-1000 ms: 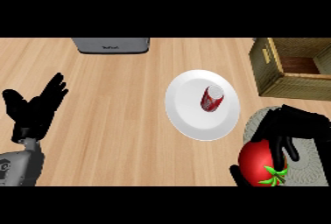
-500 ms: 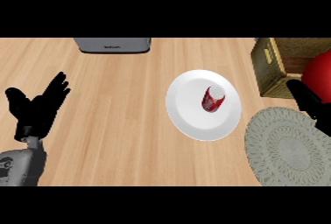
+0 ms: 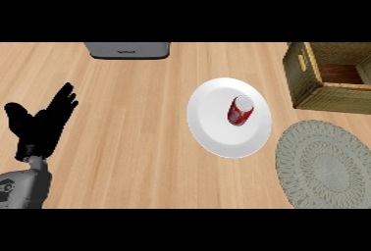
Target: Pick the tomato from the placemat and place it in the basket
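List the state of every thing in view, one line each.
Left hand: open, fingers up, resting at the view's left.
Right hand: not in view.
Can: standing upright on the plate.
Plate: flat on the counter, holding the can.
Placemat: flat on the counter, nothing on it.
Basket: upright at the top right; the visible part of its inside shows no tomato.
Tomato: not visible.

Counter surface (image 3: 138, 147): light wood with the grain running lengthwise, filling the whole view from nine o'clock to three o'clock. Lighting is even; soft shadows lie beneath the standing items. At eleven o'clock, against the far edge, a grey appliance (image 3: 127, 50) with a small label on its face, cut off by the upper limit of the view. A white plate (image 3: 210, 122) sits just right of centre, carrying a red can (image 3: 240, 110) standing upright
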{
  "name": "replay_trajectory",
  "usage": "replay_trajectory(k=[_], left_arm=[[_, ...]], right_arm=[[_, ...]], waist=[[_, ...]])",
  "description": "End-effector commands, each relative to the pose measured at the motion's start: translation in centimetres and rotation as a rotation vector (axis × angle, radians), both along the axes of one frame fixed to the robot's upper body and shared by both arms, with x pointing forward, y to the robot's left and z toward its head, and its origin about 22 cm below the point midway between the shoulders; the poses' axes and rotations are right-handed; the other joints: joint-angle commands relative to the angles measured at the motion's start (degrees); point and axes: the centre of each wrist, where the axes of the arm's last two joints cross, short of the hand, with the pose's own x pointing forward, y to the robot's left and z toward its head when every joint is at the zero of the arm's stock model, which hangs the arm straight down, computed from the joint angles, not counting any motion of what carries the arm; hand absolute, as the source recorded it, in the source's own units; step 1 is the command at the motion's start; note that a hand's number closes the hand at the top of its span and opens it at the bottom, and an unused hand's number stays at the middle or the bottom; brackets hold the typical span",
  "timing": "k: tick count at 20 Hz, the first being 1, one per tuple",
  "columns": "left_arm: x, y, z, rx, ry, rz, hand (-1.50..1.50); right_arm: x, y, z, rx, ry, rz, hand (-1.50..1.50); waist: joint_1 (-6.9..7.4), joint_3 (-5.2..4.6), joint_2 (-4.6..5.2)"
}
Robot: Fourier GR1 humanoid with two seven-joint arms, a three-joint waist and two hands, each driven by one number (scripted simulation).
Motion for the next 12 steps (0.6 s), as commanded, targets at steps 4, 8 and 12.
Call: replay_trajectory(k=[4,8,12], left_arm=[[0.7,-0.3,-0.2,-0.004,0.004,-0.014,0.0],[2.1,-1.7,2.4,0.01,-0.014,-0.002,0.0],[0.0,-0.6,0.6,-0.002,0.008,0.004,0.0]], right_arm=[[4.6,-6.3,-1.9,-0.014,0.0,-0.021,1.5],[5.9,-6.8,-5.1,0.011,0.004,-0.016,1.5],[6.6,-6.5,-7.0,0.041,0.008,-0.006,1.5]], waist=[[0.37,0.02,0.31],[0.14,0.04,0.14],[0.1,0.01,-0.03]])
